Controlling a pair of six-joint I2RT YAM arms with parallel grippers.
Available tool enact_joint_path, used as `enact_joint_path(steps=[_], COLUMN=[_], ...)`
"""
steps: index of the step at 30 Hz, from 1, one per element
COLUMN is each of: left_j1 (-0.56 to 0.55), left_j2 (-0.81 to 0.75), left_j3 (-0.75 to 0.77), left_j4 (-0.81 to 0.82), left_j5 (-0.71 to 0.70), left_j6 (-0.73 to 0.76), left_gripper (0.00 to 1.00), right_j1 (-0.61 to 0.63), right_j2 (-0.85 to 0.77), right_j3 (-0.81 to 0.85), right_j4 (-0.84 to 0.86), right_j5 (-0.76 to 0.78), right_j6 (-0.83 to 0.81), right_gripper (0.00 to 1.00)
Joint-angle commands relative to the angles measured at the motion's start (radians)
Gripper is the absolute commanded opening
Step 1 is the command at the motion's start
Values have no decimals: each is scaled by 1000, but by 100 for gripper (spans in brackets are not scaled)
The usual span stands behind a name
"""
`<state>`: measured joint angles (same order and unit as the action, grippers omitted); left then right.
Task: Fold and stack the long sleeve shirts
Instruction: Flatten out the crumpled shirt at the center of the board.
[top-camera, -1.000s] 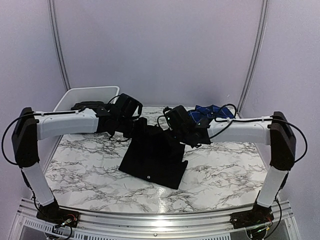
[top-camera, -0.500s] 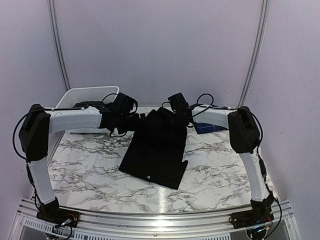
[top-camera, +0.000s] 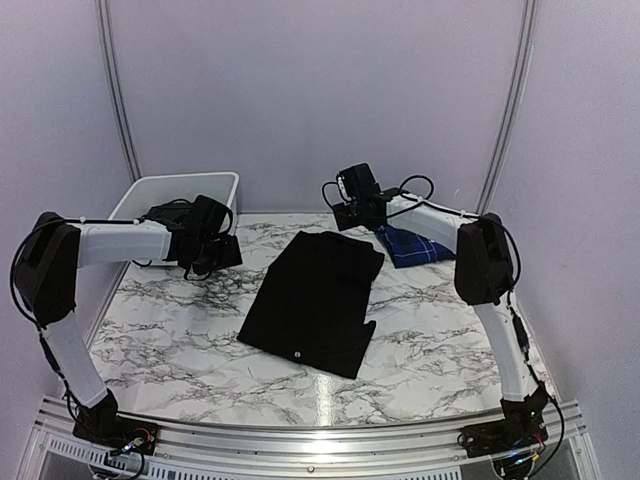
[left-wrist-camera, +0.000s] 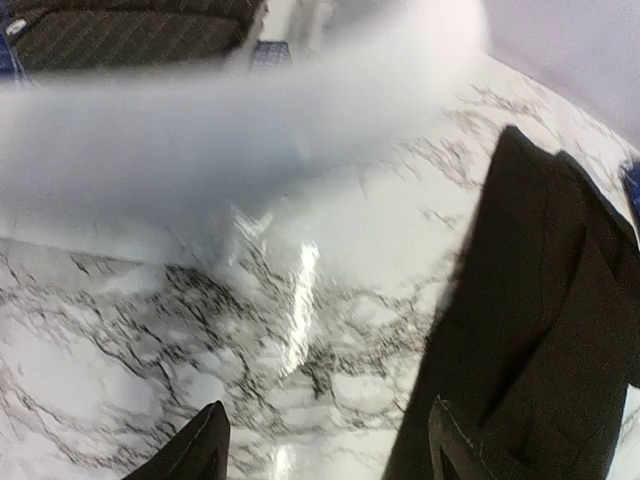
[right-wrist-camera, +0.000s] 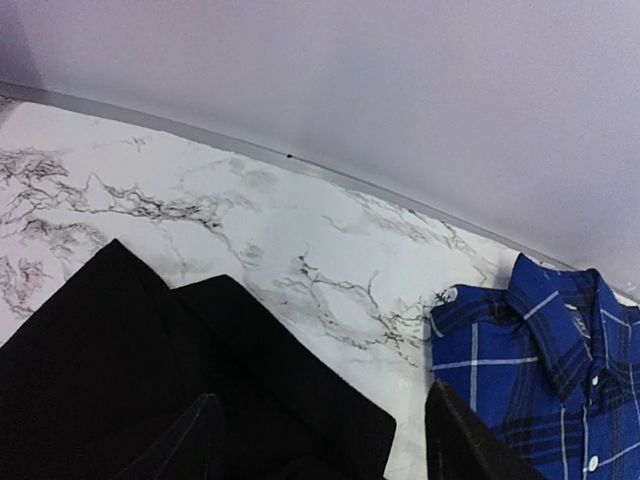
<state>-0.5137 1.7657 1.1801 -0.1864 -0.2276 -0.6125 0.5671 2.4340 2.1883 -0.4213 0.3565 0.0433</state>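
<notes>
Now that both arms have let go and drawn apart, the top external view shows the black shirt (top-camera: 315, 300) lying flat mid-counter as a folded oblong, where half a second ago its far edge was bunched up between them. The left pincer (top-camera: 226, 254) has swung back towards the white bin (top-camera: 150, 190), well clear of the cloth, and the right pincer (top-camera: 350, 216) hangs above the shirt's far right corner, beside the blue plaid shirt (top-camera: 412, 245) at the far right of the counter (top-camera: 170, 340). That reads as one fold just laid down, with the stacking not yet done. From the left wrist, the left pincer (left-wrist-camera: 325, 450) stands wide with only bare marble between its fingertips (left-wrist-camera: 205, 445), and the black shirt (left-wrist-camera: 540, 320) lies off to the right, apart from it. From the right wrist, the right pincer (right-wrist-camera: 325, 445) is likewise spread and grips nothing; the black shirt (right-wrist-camera: 150, 350) sits just below and left of it, the blue plaid shirt (right-wrist-camera: 540, 370) close on the right.
</notes>
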Motion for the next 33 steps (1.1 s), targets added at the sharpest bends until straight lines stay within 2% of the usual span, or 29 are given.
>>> enact_joint_path(steps=[1, 3, 9, 13, 18, 22, 25, 29, 33], left_j1=[78, 111, 176, 201, 195, 126, 70, -41, -140], left_j2=[81, 128, 231, 272, 289, 209, 111, 17, -3], left_j3=[87, 133, 270, 335, 378, 311, 202, 87, 24], left_j4=[11, 11, 11, 6, 2, -7, -9, -8, -7], left_j5=[-59, -50, -12, 18, 144, 178, 204, 206, 224], left_j6=[39, 50, 90, 130, 176, 212, 187, 158, 109], left_gripper=[67, 66, 65, 76, 87, 92, 94, 94, 92], right_j1=[34, 61, 139, 163, 170, 179, 190, 193, 197], right_j2=[-152, -234, -466, -598, -727, -791, -832, -870, -859], right_j3=[-101, -214, -560, -791, -1011, -1135, -1212, -1314, -1343], right_j4=[-42, -24, 36, 67, 104, 132, 148, 190, 247], right_j5=[-65, -91, -143, -194, -251, -294, -310, -343, -404], right_j6=[16, 31, 117, 189, 275, 324, 357, 388, 413], right_gripper=[68, 71, 71, 71, 71, 71, 71, 70, 68])
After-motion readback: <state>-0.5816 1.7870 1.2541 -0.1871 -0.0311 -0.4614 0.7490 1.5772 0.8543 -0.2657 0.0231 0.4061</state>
